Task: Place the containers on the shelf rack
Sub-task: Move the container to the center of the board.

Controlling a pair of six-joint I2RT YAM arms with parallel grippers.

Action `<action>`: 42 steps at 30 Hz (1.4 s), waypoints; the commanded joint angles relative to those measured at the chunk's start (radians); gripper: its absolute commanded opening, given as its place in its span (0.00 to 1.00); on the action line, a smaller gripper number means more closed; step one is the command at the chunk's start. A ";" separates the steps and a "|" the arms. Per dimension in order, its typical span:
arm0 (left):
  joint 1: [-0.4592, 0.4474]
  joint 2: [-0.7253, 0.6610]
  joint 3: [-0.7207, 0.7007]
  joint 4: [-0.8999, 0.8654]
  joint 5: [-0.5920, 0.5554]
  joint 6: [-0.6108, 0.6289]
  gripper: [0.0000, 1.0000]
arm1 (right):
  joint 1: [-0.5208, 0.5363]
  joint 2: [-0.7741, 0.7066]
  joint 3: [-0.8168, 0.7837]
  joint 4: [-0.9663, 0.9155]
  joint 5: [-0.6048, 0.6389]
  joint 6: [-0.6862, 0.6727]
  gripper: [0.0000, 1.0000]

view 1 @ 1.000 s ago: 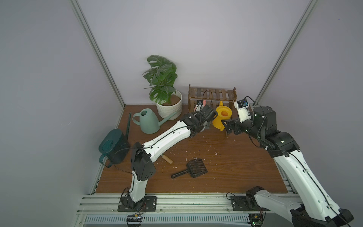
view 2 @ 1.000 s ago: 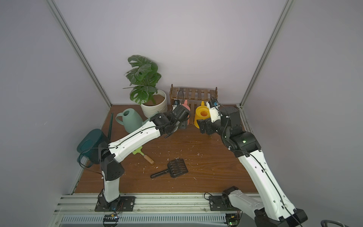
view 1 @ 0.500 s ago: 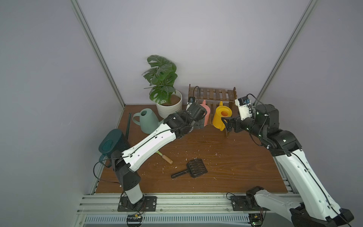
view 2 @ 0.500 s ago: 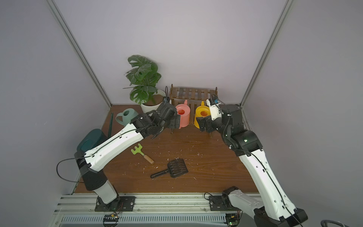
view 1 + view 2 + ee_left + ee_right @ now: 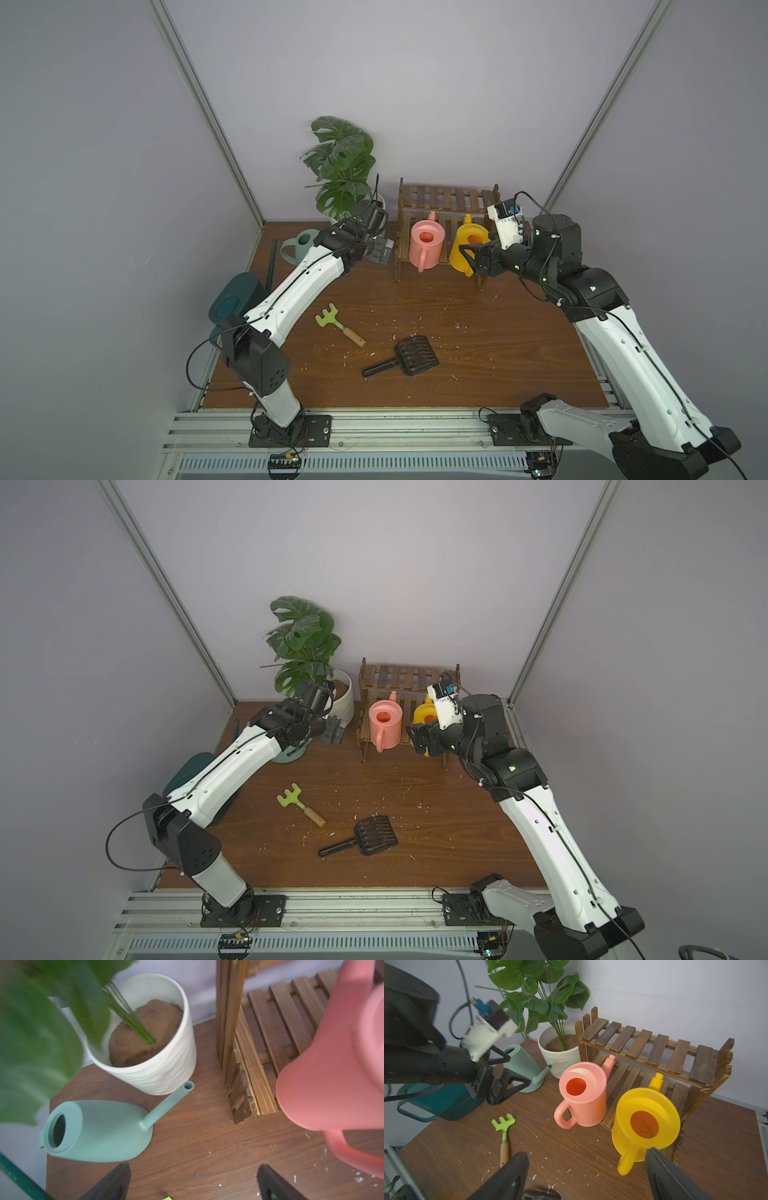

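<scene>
Pink can (image 5: 426, 249) and yellow can (image 5: 468, 239) share your shelf rack's (image 5: 449, 197) lower tier, handles outward for grasping. Left gripper (image 5: 193, 1168) gapes empty; right gripper (image 5: 586, 1153) spreads wide by the yellow handle. Sage-green can (image 5: 99, 1130) and teal can (image 5: 232, 295) stand unshelved at the table's (image 5: 498, 332) left.
</scene>
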 commanded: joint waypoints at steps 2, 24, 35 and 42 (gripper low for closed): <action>0.061 0.028 -0.048 0.087 0.085 0.169 0.97 | 0.003 -0.023 0.017 0.002 -0.007 -0.007 0.91; 0.178 0.018 -0.456 0.728 0.142 0.418 0.96 | 0.003 -0.040 0.053 -0.043 0.010 -0.009 0.91; 0.180 0.083 -0.450 0.801 0.153 0.421 0.61 | 0.003 -0.039 0.077 -0.060 0.021 -0.008 0.91; 0.179 0.071 -0.461 0.802 0.161 0.386 0.44 | 0.003 -0.040 0.071 -0.059 0.021 -0.007 0.91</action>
